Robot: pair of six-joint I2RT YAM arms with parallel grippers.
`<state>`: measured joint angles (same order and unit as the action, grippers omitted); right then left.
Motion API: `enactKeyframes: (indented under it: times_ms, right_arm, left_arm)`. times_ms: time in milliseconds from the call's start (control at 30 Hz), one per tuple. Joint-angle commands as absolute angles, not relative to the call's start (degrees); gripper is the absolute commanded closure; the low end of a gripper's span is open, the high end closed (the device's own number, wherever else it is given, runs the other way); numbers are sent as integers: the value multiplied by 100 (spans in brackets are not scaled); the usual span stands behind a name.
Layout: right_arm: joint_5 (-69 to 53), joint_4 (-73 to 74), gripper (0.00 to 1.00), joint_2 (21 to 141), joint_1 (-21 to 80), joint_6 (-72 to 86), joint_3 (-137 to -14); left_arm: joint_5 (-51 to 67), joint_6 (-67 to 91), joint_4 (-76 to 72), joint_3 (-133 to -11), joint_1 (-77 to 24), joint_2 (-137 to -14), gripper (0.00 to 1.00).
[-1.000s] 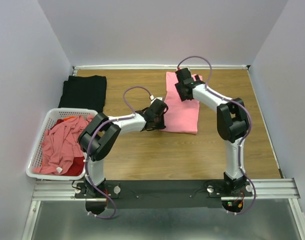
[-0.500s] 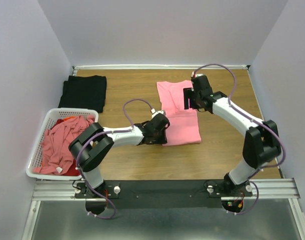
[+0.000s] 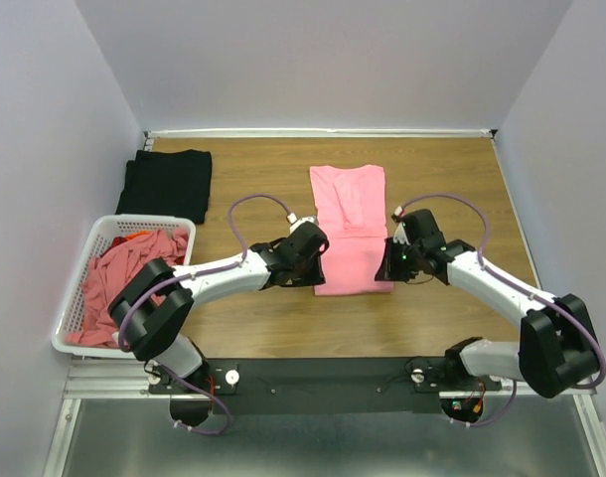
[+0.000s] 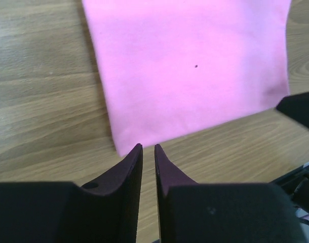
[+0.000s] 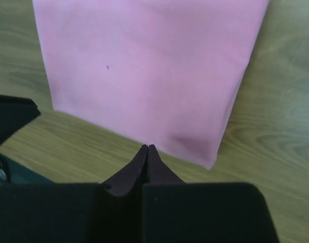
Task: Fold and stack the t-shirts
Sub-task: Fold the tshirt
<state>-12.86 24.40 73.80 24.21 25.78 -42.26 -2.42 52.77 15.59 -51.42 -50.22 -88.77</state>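
A salmon-pink t-shirt [image 3: 351,260] lies flat at the middle of the table, with a folded flap on its far half. My left gripper [image 3: 311,280] sits at its near left corner. In the left wrist view the shirt [image 4: 195,66] ends just ahead of that gripper [image 4: 147,148], whose jaws stand a narrow slit apart over bare wood. My right gripper [image 3: 381,275] is at the near right edge. In the right wrist view its jaws [image 5: 148,147] are pressed together, tips right at the hem of the shirt [image 5: 144,66]; whether cloth is caught does not show.
A folded black t-shirt [image 3: 167,184] lies at the far left. A white slatted basket [image 3: 60,333] at the left edge holds a heap of pink and red t-shirts [image 3: 124,283]. Purple walls close in the table on three sides.
My right arm swept from the shirt's far end back to its near right edge and its jaws closed. The shirt now lies nearer to me. The left gripper shifted slightly nearer.
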Motion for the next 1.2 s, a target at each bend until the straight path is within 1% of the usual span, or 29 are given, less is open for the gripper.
enactKeyframes:
  times_ms: [0, 67, 167, 267, 433, 500, 533, 667, 767, 800, 833, 1000, 1100, 1167]
  right_arm:
    - [-1829, 2118, 95, 7093, 2426, 2935, -3692]
    - [-1513, 2057, 99, 7014, 2373, 3058, -3412]
    - [-1345, 1820, 99, 6979, 2110, 3268, -3077]
    - [-1239, 1609, 99, 7014, 1532, 3540, -2638]
    - [-1221, 1529, 99, 7206, 1292, 4042, -2408]
    - [-1449, 1704, 99, 7233, 1292, 3982, -2478]
    - [-1755, 1792, 99, 7129, 1292, 3938, -2574]
    - [-1978, 2337, 99, 6480, 1292, 3806, -3267]
    - [-2415, 2479, 99, 6346, 1292, 3753, -3532]
    - [-2861, 2435, 99, 6607, 1292, 3657, -3725]
    - [-3048, 2435, 99, 6609, 1292, 3656, -3727]
    - [-3322, 1769, 99, 7039, 1292, 3639, -3630]
    - [-3165, 1417, 99, 7531, 1292, 3612, -3332]
    - [-2621, 1319, 99, 7821, 1283, 3638, -3042]
  left_arm:
    - [-325, 5212, 1688, -5274, -5027, -9008, 77]
    - [-273, 5177, 1582, -5195, -5027, -9140, 77]
    - [-272, 5185, 1468, -5081, -5027, -9430, 78]
    - [-325, 5273, 1441, -4888, -5019, -9650, 78]
    - [-229, 5326, 1388, -4667, -5019, -9826, 78]
    - [-246, 5370, 1389, -4597, -5019, -9748, 78]
    - [-255, 5361, 1415, -4597, -5019, -9712, 78]
    - [-387, 5344, 1538, -4772, -5019, -9606, 78]
    - [-343, 5335, 1591, -4878, -5027, -9694, 78]
    - [-325, 5326, 1591, -4930, -5027, -9755, 78]
    - [-325, 5344, 1591, -4931, -5027, -9756, 78]
    - [-395, 5353, 1617, -4948, -5027, -9747, 78]
    - [-413, 5352, 1670, -5001, -5019, -9808, 78]
    - [-448, 5353, 1722, -5010, -5019, -9852, 78]
